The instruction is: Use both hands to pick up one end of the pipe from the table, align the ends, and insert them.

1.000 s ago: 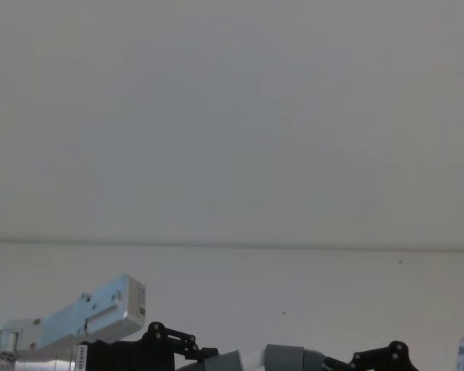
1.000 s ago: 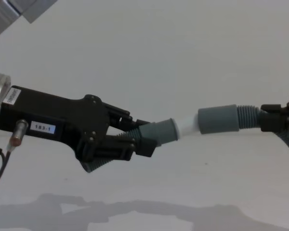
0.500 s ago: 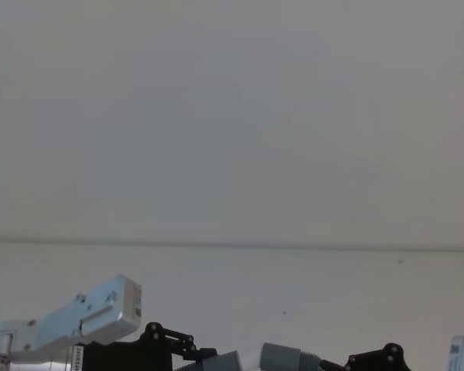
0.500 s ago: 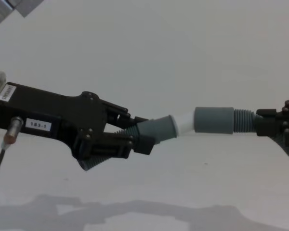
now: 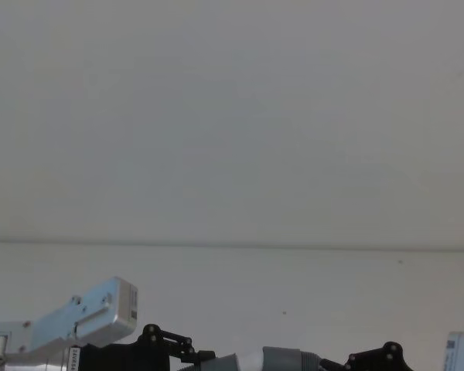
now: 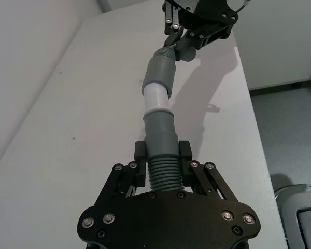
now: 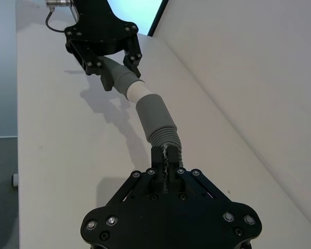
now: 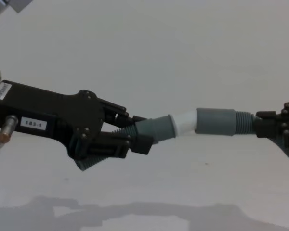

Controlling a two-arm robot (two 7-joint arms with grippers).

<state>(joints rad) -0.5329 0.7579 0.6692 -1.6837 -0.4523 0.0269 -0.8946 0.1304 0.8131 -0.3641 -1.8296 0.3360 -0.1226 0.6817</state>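
— Holding what, those two grippers?
— Left gripper [image 8: 139,137] clamps the collared pipe piece [image 8: 156,130]; right gripper [image 8: 260,126] clamps the socket piece [image 8: 216,121]. Whitish tip [image 8: 185,122] entering the socket, above the table [image 8: 192,183].

Left gripper [image 8: 137,137] and right gripper [image 8: 266,126] — matt black plastic with silvery screw heads. Pipe pieces [image 8: 214,121] — dull grey plastic, ribbed, with smooth sleeves; whitish tip [image 8: 186,123] smooth, faintly glossy. Table [image 8: 183,183]: matt white, unmarked.
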